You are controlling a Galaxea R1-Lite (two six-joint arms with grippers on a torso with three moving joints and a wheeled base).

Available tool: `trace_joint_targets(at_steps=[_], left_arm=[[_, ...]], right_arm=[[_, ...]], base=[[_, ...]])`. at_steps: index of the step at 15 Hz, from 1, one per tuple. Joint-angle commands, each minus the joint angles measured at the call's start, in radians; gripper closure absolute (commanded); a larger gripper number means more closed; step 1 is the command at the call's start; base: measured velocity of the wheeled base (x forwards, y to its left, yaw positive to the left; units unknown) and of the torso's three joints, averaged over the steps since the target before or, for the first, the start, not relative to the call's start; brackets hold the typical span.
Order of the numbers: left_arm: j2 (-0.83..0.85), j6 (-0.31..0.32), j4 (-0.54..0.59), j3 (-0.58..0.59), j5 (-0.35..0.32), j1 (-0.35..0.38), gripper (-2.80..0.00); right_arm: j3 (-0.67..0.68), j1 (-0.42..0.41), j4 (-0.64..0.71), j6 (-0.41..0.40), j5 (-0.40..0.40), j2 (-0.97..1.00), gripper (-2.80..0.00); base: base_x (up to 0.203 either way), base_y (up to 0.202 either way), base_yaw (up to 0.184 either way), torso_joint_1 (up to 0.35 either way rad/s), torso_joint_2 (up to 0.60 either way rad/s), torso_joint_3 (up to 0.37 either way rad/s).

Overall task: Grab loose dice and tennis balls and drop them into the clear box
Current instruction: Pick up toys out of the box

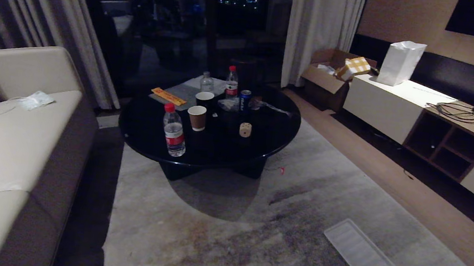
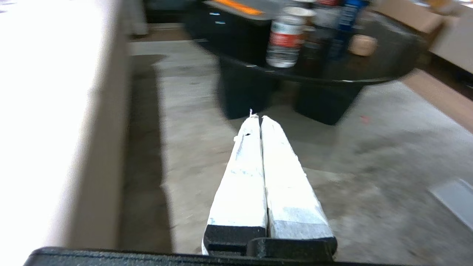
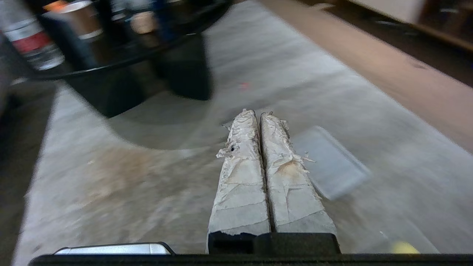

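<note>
On the round black table [image 1: 262,141], one tan die [image 1: 245,129] sat right of two paper cups [image 1: 197,117] and the nearest of three bottles [image 1: 174,130], with one blue can [image 1: 245,100] behind it. Right of the table, one ribbed lid [image 1: 359,252] lay on the carpet. Only the wrist views showed the left gripper [image 2: 257,119] and right gripper [image 3: 255,113], both pressed shut, holding nothing.
</note>
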Motion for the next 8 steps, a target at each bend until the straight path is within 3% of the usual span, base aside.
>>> trace_joint_targets(at_steps=[1,8], left_arm=[[0.002,-0.001,0.0,0.002,0.001,0.0,0.0],[0.002,-0.006,-0.002,0.002,0.003,0.0,0.0]], right_arm=[[0.0,0.0,0.0,-0.001,0.0,0.001,0.0],[0.0,0.0,0.0,0.0,0.0,0.003,0.0]], base=[[-0.001,-0.006,0.162,-0.001,0.01,0.001],[0.001,-0.007,0.157,0.003,0.0,0.004]])
